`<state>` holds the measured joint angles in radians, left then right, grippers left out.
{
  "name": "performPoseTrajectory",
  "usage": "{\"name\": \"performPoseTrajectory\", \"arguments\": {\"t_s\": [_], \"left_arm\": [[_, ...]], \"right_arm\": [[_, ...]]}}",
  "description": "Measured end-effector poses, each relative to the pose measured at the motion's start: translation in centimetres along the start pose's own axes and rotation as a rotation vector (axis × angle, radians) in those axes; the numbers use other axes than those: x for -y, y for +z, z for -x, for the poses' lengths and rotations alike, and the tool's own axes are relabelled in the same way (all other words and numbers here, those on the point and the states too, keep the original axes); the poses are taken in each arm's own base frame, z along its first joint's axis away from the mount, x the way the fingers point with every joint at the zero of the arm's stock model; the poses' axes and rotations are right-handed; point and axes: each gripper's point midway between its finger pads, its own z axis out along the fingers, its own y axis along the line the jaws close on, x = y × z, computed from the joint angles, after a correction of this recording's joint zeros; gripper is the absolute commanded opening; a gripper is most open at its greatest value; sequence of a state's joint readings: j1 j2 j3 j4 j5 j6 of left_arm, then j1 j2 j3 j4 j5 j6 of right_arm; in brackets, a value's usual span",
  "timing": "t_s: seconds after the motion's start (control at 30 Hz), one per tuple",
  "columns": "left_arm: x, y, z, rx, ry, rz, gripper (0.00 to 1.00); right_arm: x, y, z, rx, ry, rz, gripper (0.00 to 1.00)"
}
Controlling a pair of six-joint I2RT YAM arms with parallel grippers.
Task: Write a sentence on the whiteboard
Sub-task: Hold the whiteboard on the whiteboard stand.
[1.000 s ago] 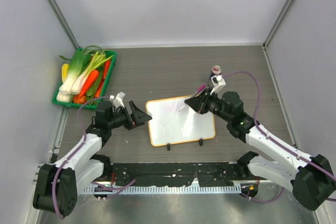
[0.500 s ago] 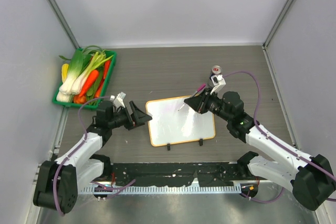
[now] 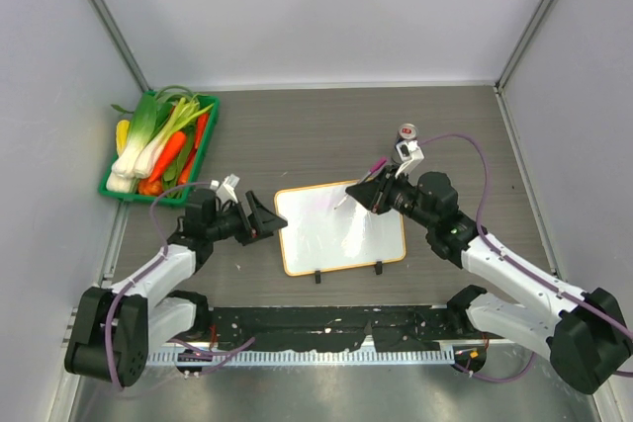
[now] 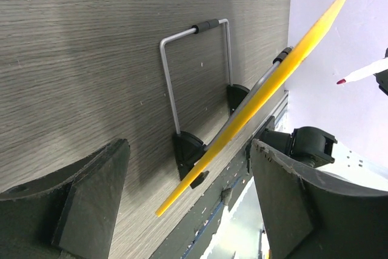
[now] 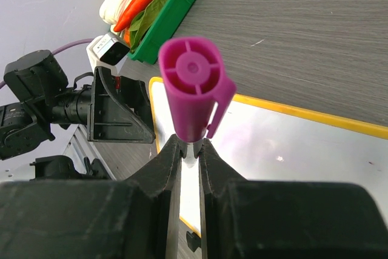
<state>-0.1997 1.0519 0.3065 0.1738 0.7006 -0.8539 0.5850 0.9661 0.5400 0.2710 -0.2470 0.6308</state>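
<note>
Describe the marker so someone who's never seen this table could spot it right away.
Find the orange-framed whiteboard on the table. Above its far right corner the right hand pinches the marker. It is the slim white stick with a magenta cap, against the black hand.

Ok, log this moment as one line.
left gripper: open, beside orange-framed white whiteboard | right gripper: shut on magenta plastic marker | tip over whiteboard, contact unclear

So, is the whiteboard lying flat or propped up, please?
Propped up: the whiteboard leans tilted against its wire stand, as the left wrist view shows.
</note>
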Motion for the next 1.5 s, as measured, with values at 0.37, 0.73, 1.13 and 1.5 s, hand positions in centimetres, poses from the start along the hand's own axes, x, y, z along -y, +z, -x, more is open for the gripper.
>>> {"name": "performPoseTrajectory", "arguments": {"t_s": [0.37, 0.73, 1.13, 1.5], "left_arm": [[-1.2, 0.7, 0.0, -0.01, 0.01, 0.024, 0.79], [-0.9, 1.7, 0.7, 0.002, 0.074, -0.019, 0.76], [1.6, 2.2, -0.4, -0.022, 0.221, -0.191, 0.42], [3.4, 1.8, -1.8, -0.07, 0.292, -0.28, 0.01]], "right_arm": [[0.5, 0.5, -0.6, -0.019, 0.005, -0.01, 0.01], [-0.1, 1.2, -1.1, -0.05, 0.002, 0.023, 0.01], [-2.8, 2.1, -1.0, -0.054, -0.044, 0.088, 0.01], [-4.5, 2.8, -1.8, -0.039, -0.129, 0.071, 0.01]]}}
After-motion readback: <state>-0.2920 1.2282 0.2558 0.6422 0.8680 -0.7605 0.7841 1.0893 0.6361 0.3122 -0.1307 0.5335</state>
